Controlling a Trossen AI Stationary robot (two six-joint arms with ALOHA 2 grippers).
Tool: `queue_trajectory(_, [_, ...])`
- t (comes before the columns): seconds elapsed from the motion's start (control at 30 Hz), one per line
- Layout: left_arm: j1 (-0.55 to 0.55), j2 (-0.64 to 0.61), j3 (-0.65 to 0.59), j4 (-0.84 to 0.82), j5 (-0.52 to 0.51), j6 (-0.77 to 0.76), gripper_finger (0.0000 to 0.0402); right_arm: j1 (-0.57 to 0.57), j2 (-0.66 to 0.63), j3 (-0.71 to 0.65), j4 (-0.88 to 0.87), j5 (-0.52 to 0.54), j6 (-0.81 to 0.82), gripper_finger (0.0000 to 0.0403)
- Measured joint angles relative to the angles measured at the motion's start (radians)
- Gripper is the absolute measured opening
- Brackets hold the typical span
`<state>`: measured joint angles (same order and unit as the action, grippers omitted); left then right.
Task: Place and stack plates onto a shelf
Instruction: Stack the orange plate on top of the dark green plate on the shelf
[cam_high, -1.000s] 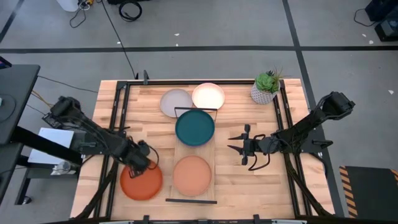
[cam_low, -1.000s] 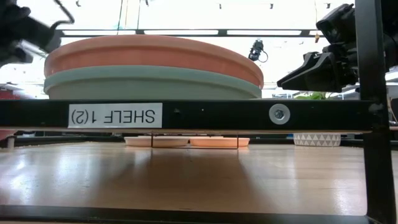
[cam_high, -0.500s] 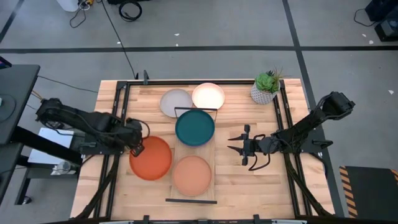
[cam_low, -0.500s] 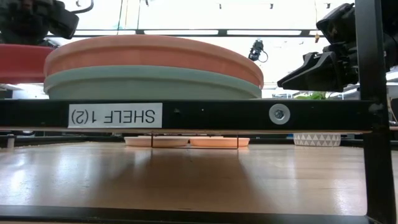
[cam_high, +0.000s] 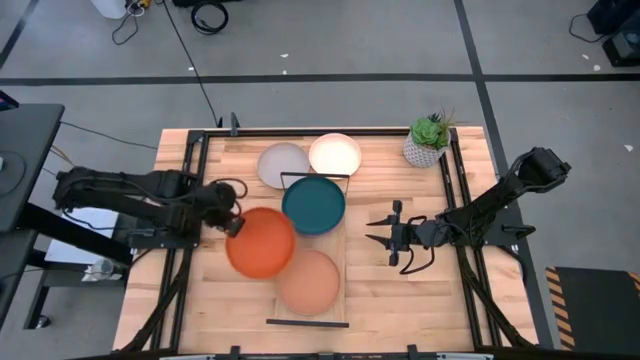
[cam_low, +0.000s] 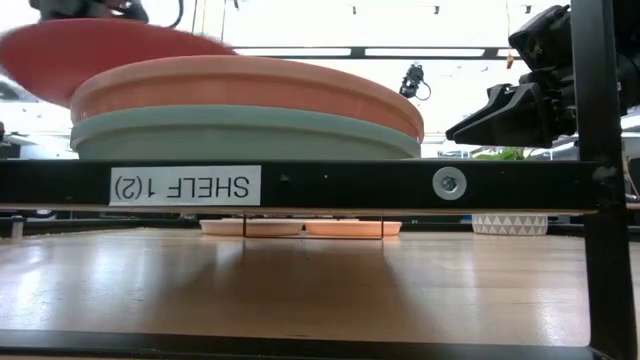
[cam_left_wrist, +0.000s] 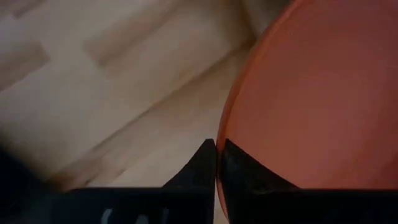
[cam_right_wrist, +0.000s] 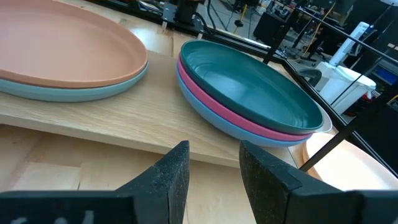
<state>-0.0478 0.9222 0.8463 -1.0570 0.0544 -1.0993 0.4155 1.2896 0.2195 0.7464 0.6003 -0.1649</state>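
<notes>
Currently the left gripper (cam_high: 228, 226) is pinched tight on the near rim of the round shallow orange plate (cam_high: 261, 242), fingertips (cam_left_wrist: 208, 163) clamped over its edge in the left wrist view. That plate is carried in the air, extending away from the gripper toward the long light-wood shelf board with black wire end frames (cam_high: 343, 262), and it overlaps the upper-left edge of the round peach plate (cam_high: 309, 283), which sits on the shelf on top of a pale blue-grey plate (cam_right_wrist: 74, 93). In the low view the orange plate is tilted and higher than the peach one, not touching it. Beyond the gripper, at the shelf's far end, the dark teal plate (cam_high: 313, 204) tops a stack with a magenta plate (cam_right_wrist: 217, 112) and a blue plate (cam_right_wrist: 230, 127) under it. A grey plate (cam_high: 278, 163) and a cream plate (cam_high: 336, 153) lie on the slatted wooden tabletop (cam_high: 390, 295) past that end. The right gripper (cam_high: 383, 233) hovers on the other side of the shelf, fingers spread apart and holding nothing, level with the gap between the two stacks.
</notes>
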Motion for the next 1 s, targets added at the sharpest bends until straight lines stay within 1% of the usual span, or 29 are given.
queue_trajectory(0.17, [0.109,0.000,0.000,0.058,-0.014,-0.074,0.0016,0.000,0.000,0.000,0.000,0.000,-0.004,0.0146])
queue_trajectory(0.23, [0.154,0.002,0.000,0.086,0.003,-0.135,0.0017,0.000,0.000,0.000,0.000,0.000,-0.013,0.0146])
queue_trajectory(0.3, [0.195,0.021,0.000,0.127,0.022,-0.162,0.0017,0.000,0.000,0.000,0.000,0.000,-0.016,0.0146])
queue_trajectory(0.37, [0.223,0.042,0.000,0.163,0.039,-0.154,0.0018,0.000,0.000,0.000,0.000,0.000,-0.021,0.0146])
queue_trajectory(0.47, [0.252,0.106,0.001,0.228,0.064,-0.145,0.0018,0.000,0.000,0.000,0.001,0.002,-0.027,0.0146])
queue_trajectory(0.6, [0.279,0.211,0.001,0.304,0.156,-0.109,0.0019,-0.001,0.000,0.000,0.002,0.005,-0.044,0.0146])
queue_trajectory(0.67, [0.294,0.262,0.001,0.313,0.196,-0.093,0.0019,-0.001,0.000,0.000,0.003,0.005,-0.047,0.0146])
queue_trajectory(0.8, [0.333,0.333,0.001,0.362,0.245,-0.059,0.0019,-0.005,0.000,0.000,0.009,0.003,-0.051,0.0146])
queue_trajectory(1.0, [0.377,0.383,0.001,0.481,0.267,-0.032,0.0020,-0.013,0.000,0.000,0.006,0.000,-0.049,0.0146])
